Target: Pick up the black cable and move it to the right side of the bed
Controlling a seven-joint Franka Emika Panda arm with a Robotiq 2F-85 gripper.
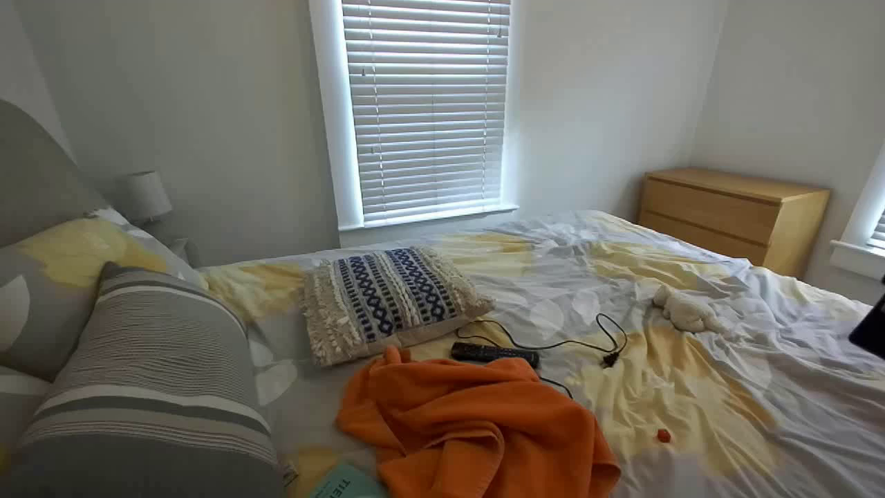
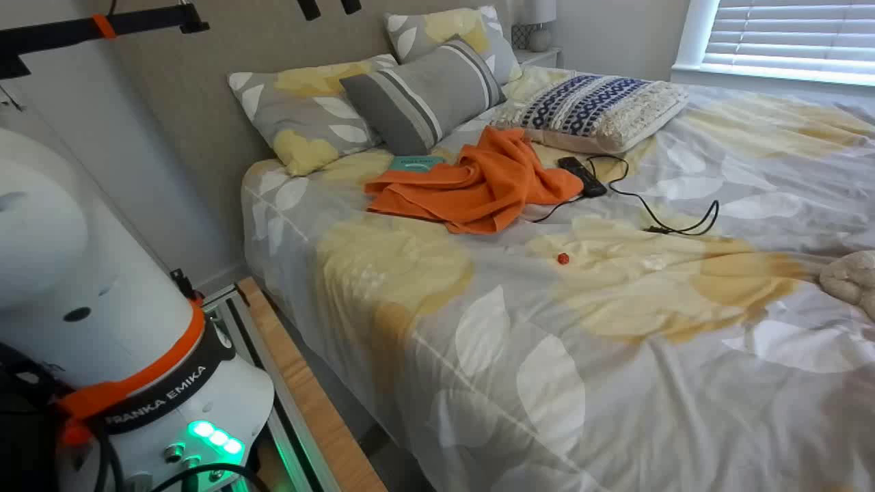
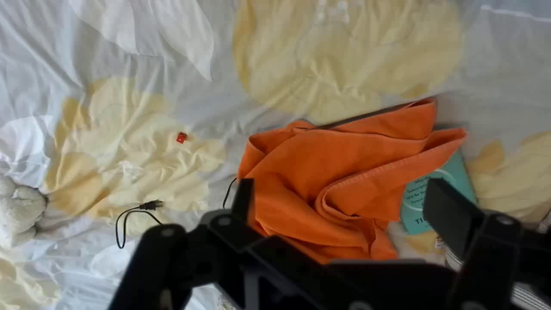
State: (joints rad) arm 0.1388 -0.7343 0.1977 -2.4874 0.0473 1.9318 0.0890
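The black cable lies in loose loops on the bed, between the patterned cushion, a black remote and an orange cloth. Its plug end also shows in an exterior view and in the wrist view. Part of the cable passes beneath or behind the orange cloth and is hidden. My gripper is open and empty, high above the bed, over the orange cloth. The plug lies beyond its left finger. Its fingertips show at the top edge of an exterior view.
The black remote lies against the cable. A green book is partly under the cloth. A small red die and a white plush toy lie on the bed. The patterned cushion and striped pillow stand higher.
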